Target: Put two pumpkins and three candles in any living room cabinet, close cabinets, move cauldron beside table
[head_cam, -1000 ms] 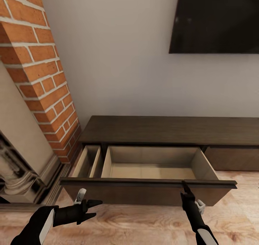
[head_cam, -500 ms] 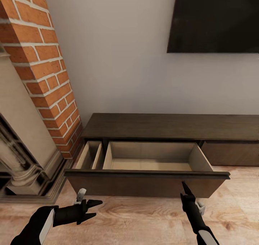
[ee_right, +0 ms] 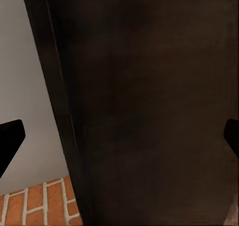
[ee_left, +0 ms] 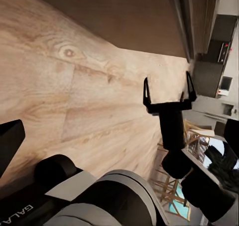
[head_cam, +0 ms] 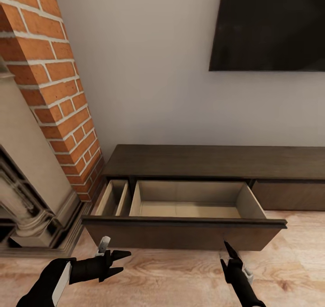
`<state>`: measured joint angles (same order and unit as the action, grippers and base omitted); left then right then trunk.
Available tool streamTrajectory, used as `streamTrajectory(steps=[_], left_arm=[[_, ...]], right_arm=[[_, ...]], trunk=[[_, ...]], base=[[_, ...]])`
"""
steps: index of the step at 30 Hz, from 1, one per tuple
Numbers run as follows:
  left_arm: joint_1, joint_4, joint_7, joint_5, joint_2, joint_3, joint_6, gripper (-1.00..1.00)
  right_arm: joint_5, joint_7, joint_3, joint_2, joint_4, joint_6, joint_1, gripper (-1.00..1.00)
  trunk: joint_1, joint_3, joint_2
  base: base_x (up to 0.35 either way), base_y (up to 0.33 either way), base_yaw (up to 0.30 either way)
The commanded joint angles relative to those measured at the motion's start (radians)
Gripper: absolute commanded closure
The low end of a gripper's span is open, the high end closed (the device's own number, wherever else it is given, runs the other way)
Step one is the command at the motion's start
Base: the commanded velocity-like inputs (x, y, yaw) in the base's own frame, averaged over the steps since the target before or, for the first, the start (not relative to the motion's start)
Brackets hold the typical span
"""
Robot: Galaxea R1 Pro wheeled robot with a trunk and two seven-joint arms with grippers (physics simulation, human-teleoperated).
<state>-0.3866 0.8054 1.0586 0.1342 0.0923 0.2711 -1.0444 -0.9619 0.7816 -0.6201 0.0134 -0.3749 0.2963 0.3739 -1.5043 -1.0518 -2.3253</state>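
A brick fireplace (head_cam: 54, 99) stands left of the cabinet (head_cam: 216, 161), a dark TV (head_cam: 271, 25) on the wall above. The cabinet's wide drawer (head_cam: 185, 228) hangs out, pale inside. Left fingers (head_cam: 118, 261) spread wide over the plank floor (head_cam: 171, 280); right fingers (head_cam: 224, 253) wide before the drawer front.

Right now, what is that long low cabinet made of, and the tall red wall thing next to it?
The cabinet looks like dark brown wood with a matte finish: faint grain streaks run along its top. Inside its open drawer the panels are pale beige, maybe unstained board. The fireplace column looks like rough red brick, with pale mortar lines between the blocks.
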Motion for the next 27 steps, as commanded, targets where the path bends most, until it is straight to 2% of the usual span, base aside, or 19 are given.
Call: streamTrajectory(steps=[1, 3, 5, 8, 12, 15, 17, 27], left_arm=[[0.0, 0.0, 0.0, -0.001, -0.002, 0.0, 0.0, -1.0], [0.0, 0.0, 0.0, -0.001, -0.003, -0.01, 0.0, -1.0], [0.0, 0.0, 0.001, 0.0, -0.002, -0.035, 0.0, -1.0], [0.0, 0.0, 0.001, 0.001, -0.003, -0.063, 0.0, -1.0], [0.0, 0.001, 0.001, 0.001, -0.004, -0.077, 0.0, -1.0], [0.0, 0.001, 0.001, 0.0, -0.006, -0.08, 0.0, -1.0], [0.0, 0.0, 0.001, -0.001, -0.007, -0.08, 0.0, -1.0], [0.0, 0.0, 0.0, -0.001, -0.01, -0.081, 0.0, -1.0]], right_arm=[[-0.001, 0.0, 0.0, -0.002, 0.003, 0.001, -0.015, -1.0], [-0.003, -0.001, -0.003, -0.004, 0.006, 0.001, -0.044, -1.0], [-0.013, -0.001, -0.012, -0.008, 0.007, 0.002, -0.069, -1.0], [-0.034, -0.001, -0.029, -0.026, 0.007, 0.004, -0.104, -1.0], [-0.039, -0.003, -0.037, -0.072, 0.008, 0.01, -0.147, -1.0], [-0.04, -0.007, -0.04, -0.128, 0.031, 0.034, -0.165, -1.0], [-0.039, -0.006, -0.041, -0.144, 0.042, 0.044, -0.168, -1.0], [-0.034, -0.003, -0.047, -0.154, 0.051, 0.036, -0.171, -1.0]], trunk=[[0.004, 0.003, 0.007], [0.012, 0.01, 0.021], [0.019, 0.016, 0.035], [0.031, 0.025, 0.056], [0.046, 0.038, 0.084], [0.058, 0.047, 0.105], [0.065, 0.053, 0.119], [0.104, 0.085, 0.189]], base=[[0.0, 0.0, 0.0], [0.0, 0.0, 0.0], [0.0, 0.0, 0.0], [0.0, 0.0, 0.0], [0.0, 0.0, 0.0], [0.0, 0.0, 0.0], [0.0, 0.0, 0.0], [0.0, 0.0, 0.0]])
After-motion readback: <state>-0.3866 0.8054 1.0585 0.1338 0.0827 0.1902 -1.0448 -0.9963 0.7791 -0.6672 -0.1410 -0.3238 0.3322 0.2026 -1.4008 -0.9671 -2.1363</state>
